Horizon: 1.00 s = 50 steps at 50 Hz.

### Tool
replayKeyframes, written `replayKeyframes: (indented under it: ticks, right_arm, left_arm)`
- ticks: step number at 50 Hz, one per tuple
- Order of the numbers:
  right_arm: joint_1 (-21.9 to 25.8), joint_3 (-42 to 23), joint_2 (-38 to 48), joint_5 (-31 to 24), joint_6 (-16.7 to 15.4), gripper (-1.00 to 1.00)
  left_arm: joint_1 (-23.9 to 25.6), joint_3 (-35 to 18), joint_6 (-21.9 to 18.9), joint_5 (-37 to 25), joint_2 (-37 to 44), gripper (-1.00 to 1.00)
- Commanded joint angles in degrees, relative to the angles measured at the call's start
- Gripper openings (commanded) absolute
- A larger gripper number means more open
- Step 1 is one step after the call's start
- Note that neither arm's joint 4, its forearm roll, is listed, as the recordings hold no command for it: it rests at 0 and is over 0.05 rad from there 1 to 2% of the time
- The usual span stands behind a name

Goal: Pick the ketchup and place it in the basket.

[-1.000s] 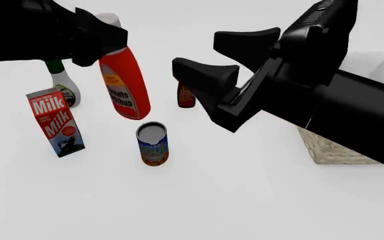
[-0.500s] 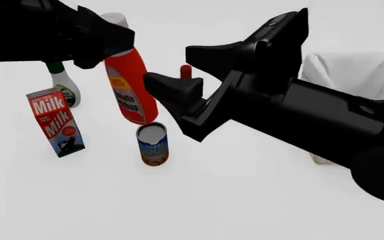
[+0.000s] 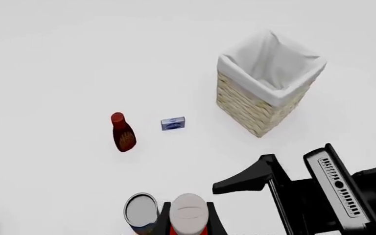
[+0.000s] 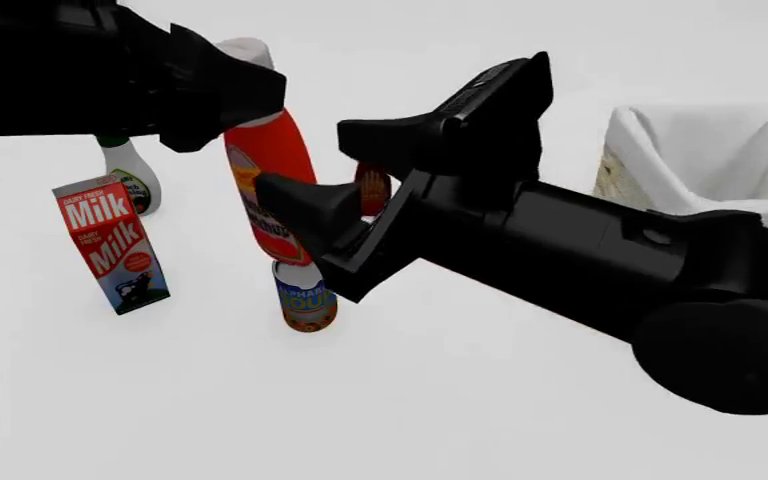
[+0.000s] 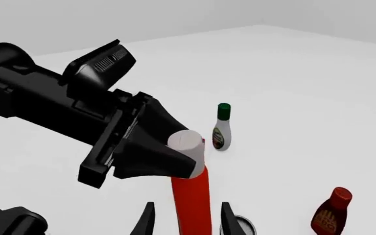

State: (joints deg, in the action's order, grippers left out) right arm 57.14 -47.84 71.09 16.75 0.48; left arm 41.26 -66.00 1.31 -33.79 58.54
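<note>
The ketchup point(image 4: 275, 170), a red-orange bottle with a white cap, hangs tilted above the table. My left gripper point(image 4: 244, 90) is shut on its neck just under the cap point(image 5: 185, 141). My right gripper point(image 5: 186, 221) is open, one finger on each side of the ketchup's red body point(image 5: 192, 200), with a gap on both sides. In the left wrist view the white cap point(image 3: 189, 211) shows from above, with the right gripper's black fingers point(image 3: 250, 178) beside it. The basket point(image 4: 651, 125), wicker with a white cloth lining, stands at the right, partly behind the right arm.
A milk carton point(image 4: 111, 245) and a white bottle with a green cap point(image 4: 131, 178) stand at the left. A can point(image 4: 307, 300) sits under the held bottle. The dark red-brown bottle point(image 3: 123, 134) and a small blue box point(image 3: 173, 123) lie between can and basket point(image 3: 266, 107).
The left gripper carried the ketchup a little right and down. The right arm swung left, its open fingers now on either side of the bottle, uncovering the basket.
</note>
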Motion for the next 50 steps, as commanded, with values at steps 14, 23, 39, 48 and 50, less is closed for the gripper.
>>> replayKeyframes:
  ticks: [14, 23, 39, 48, 50]
  right_arm:
    - [0.42, -1.38, 3.60, 0.87, -0.71, 1.00]
    - [0.58, -1.46, 5.63, 1.76, -0.10, 1.00]
    - [0.28, -1.01, 8.95, 4.28, 0.69, 1.00]
    - [0.83, 0.03, 9.43, 5.18, 0.96, -1.00]
    - [0.86, 0.11, 9.29, 5.09, 1.13, -1.00]
  left_arm:
    - [2.18, 0.23, 0.26, -1.90, -1.88, -1.00]
    - [3.17, -1.01, 0.46, -3.25, -2.23, -1.00]
    - [4.43, -2.30, 0.87, -4.05, -1.98, -1.00]
    - [5.52, -3.21, 1.45, -4.86, -2.13, -1.00]
    - [5.76, -3.28, 1.72, -4.89, -2.07, -1.00]
